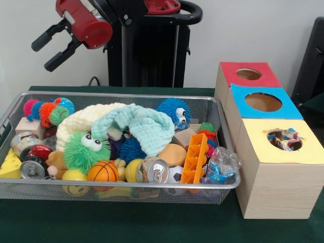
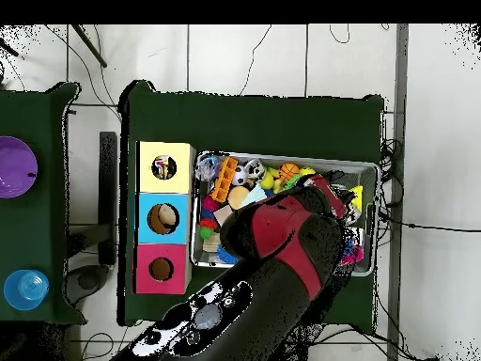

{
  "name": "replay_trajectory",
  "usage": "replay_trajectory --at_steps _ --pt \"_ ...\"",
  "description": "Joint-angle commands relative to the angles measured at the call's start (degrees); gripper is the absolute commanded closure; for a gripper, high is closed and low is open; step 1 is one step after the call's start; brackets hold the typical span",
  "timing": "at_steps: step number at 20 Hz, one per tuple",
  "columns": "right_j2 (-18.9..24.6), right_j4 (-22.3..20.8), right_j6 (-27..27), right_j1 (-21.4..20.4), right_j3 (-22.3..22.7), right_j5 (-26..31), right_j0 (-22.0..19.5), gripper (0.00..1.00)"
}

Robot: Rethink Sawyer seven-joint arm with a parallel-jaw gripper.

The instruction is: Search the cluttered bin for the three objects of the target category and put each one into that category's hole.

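A wire mesh bin (image 1: 116, 186) is heaped with clutter. It holds a silver can (image 1: 153, 171) at the front, a second can (image 1: 33, 169) at the left, a crushed plastic bottle (image 1: 221, 165), a small basketball (image 1: 103, 172), a soccer ball (image 1: 174, 174), an orange tray (image 1: 195, 158), a green fuzzy toy (image 1: 83, 149) and a mint knitted cloth (image 1: 144, 126). My gripper (image 1: 42, 55) hangs open and empty, high above the bin's left end. In the overhead view my arm (image 2: 282, 244) hides much of the bin (image 2: 371, 167).
Right of the bin stand three wooden boxes with holes: red top (image 1: 248, 74), blue top (image 1: 263, 102), yellow top (image 1: 278, 152). A crumpled coloured item shows in the yellow box's hole (image 1: 284, 139). A purple plate (image 2: 14, 167) and blue cup (image 2: 26, 289) sit on a separate table.
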Motion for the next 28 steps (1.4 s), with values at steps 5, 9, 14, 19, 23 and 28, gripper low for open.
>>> replay_trajectory --at_steps 5,9,14,19,23,28 --pt "4.43 2.54 7.73 0.66 2.83 -2.23 -1.85 0.0" --pt "6.01 2.22 6.66 0.05 2.91 -2.03 -2.57 0.0" --pt "11.64 1.11 2.5 -1.6 2.54 -0.66 -5.56 0.0" --pt "13.67 1.1 2.06 -0.44 0.33 -1.31 -7.39 0.0" --pt "16.38 0.71 1.04 0.73 -1.92 -2.63 -9.45 0.0" --pt "18.96 0.53 0.98 1.59 -3.0 -3.47 -10.99 0.0"
